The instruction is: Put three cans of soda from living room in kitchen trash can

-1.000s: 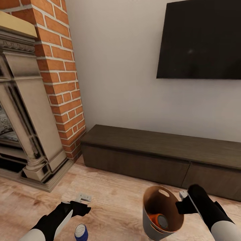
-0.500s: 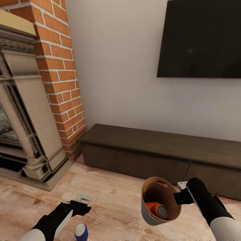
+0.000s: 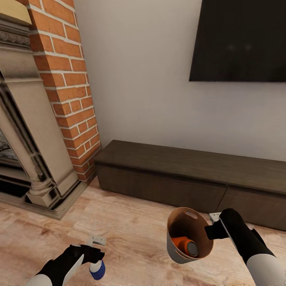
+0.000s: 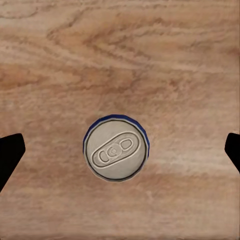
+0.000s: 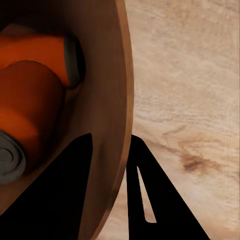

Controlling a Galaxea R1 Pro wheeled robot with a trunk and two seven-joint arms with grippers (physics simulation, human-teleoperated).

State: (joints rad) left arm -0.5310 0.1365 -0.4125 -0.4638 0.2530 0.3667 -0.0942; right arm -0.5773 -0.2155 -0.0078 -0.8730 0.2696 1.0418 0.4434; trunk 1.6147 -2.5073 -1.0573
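Note:
The blue can of soda (image 3: pixel 97 270) stands upright on the light wood floor, its silver top (image 4: pixel 116 148) showing from straight above. My left gripper (image 3: pixel 93 255) hangs open just over it, one dark fingertip (image 4: pixel 10 155) wide on either side and not touching. My right gripper (image 3: pixel 210 231) is shut on the rim of the tash can (image 3: pixel 174 250), which it holds tilted above the floor. Its brown inner wall (image 5: pixel 112 95) sits between the fingers (image 5: pixel 155 200). Two orange cans (image 5: pixel 35 55) (image 5: pixel 25 110) lie inside the tash can.
A long dark low cabinet (image 3: pixel 190 174) runs along the wall ahead, under the wall TV (image 3: pixel 238 39). The red brick fireplace (image 3: pixel 67 99) with its pale stone surround fills the left. Bare wood floor (image 3: pixel 131 226) lies between me and the cabinet.
The head view has shifted, so the room sits higher in the picture. My left gripper has come down closer over the blue can. The right gripper still holds the tash can.

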